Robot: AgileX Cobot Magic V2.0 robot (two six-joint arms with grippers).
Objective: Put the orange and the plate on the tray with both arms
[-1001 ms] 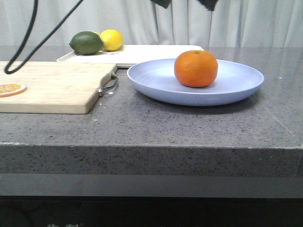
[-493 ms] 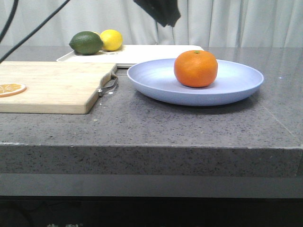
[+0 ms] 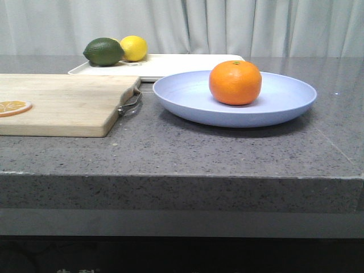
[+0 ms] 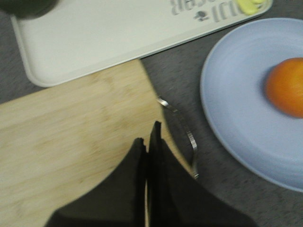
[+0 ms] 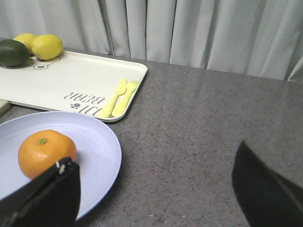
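White tray (image 3: pixel 187 61) at the back holds neither plate (image 3: pixel 284 102) nor the orange (image 3: pixel 235 83) resting on it, so everything remains; left gripper (image 4: pixel 147 142) pressed closed, right gripper (image 5: pixel 156 189) spread wide

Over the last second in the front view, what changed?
The dark arm parts and cable seen along the top edge have gone out of the front view. Nothing was grasped or released. The round bright orange sits as before on the pale lavender-blue plate beside the light wooden cutting board, in front of the white rectangular tray.
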